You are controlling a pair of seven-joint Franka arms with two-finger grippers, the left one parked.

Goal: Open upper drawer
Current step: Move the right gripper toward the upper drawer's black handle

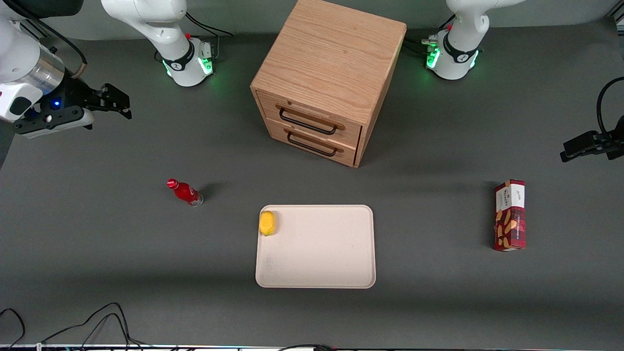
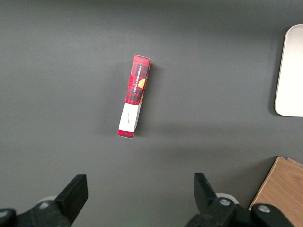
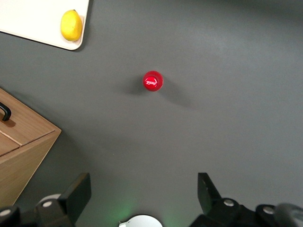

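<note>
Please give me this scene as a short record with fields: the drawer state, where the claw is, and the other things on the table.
upper drawer: closed, flush with the cabinet front, black handle free
lower drawer: closed
claw: open, empty, high above the table toward the working arm's end, apart from the cabinet
red bottle: upright on the table
tray: nearer the front camera than the cabinet
lemon: in one corner of the tray
snack box: toward the parked arm's end

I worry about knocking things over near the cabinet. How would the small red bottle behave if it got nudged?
The red bottle stands upright on a narrow base, so it would probably tip easily. Being round, it would likely roll across the flat table once down. The open gripper hangs well away from it, farther from the front camera, and the upper drawer is shut.
</note>
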